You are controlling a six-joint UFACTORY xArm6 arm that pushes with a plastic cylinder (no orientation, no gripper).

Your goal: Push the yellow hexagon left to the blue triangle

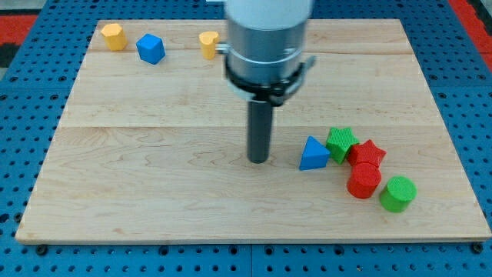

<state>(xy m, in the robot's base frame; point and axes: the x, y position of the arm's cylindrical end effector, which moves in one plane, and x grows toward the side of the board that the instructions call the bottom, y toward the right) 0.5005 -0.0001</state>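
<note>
The yellow hexagon (114, 36) lies at the view's top left corner of the wooden board (154, 185). The blue triangle (313, 153) lies right of the board's middle, touching a green block (340, 143). My tip (258, 159) rests on the board just left of the blue triangle, a small gap between them. It is far to the right of and below the yellow hexagon.
A blue cube (151, 48) sits right of the yellow hexagon. A yellow heart-like block (208, 44) sits at the top, beside the arm's body. A red star (367, 152), a red cylinder (364, 181) and a green cylinder (397, 193) cluster right of the triangle.
</note>
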